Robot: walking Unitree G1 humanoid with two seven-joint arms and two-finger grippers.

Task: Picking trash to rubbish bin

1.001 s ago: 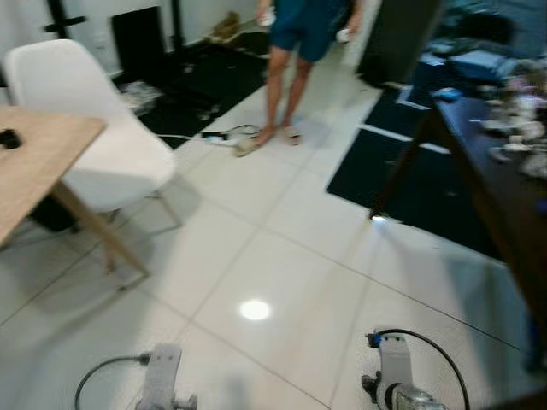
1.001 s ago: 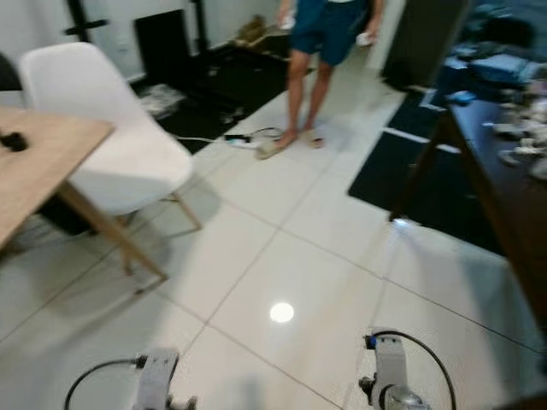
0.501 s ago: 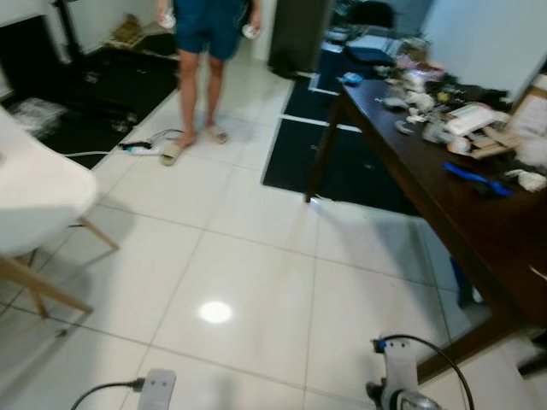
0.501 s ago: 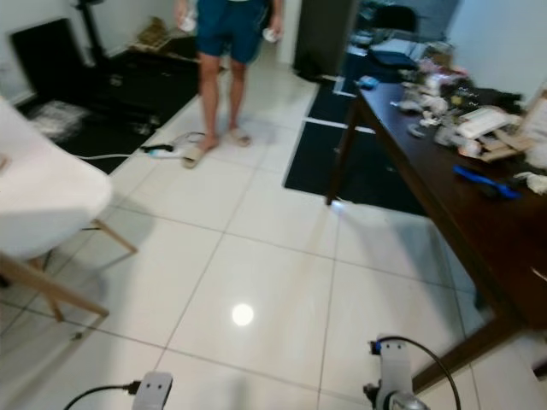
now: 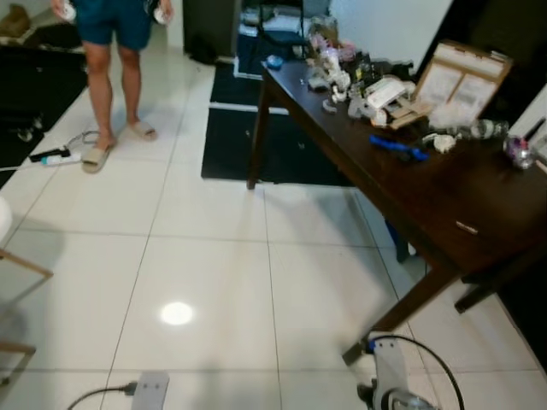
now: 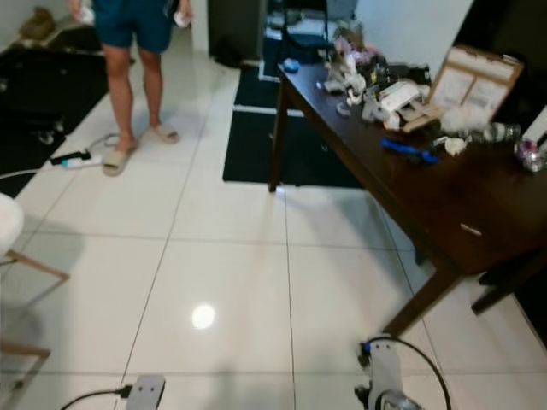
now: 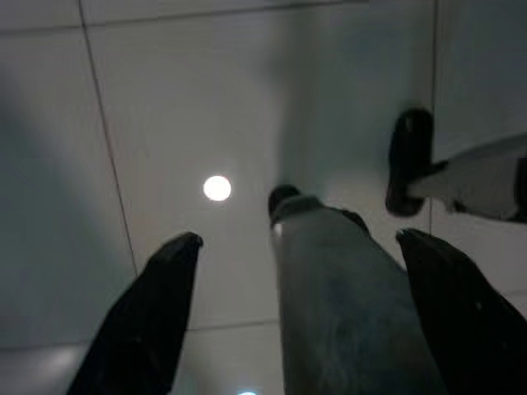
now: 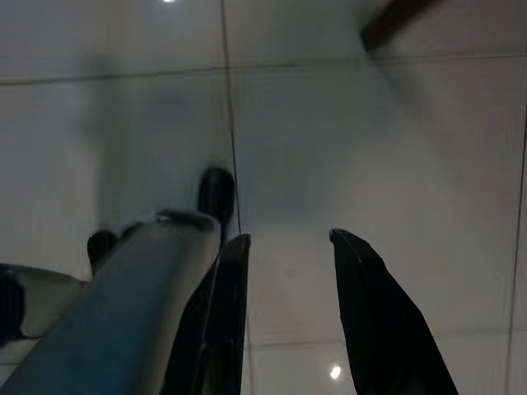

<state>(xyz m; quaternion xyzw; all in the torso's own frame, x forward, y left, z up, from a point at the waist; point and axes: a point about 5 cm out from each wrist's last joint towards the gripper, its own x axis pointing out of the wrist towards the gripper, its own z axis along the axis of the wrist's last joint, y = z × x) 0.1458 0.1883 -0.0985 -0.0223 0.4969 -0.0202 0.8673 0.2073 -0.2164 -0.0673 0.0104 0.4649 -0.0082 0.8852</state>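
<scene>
Both silver arms are held low, pointing down toward the white tiled floor, with only their wrists seen from the head. The left claw is hung above the floor tiles with its two black fingers spread wide apart. The right claw is likewise hung over the floor, its fingers parted by a narrower gap, nothing held between them.

Silver arms trailing looped black cables; each pincer has two long black fingers.
</scene>
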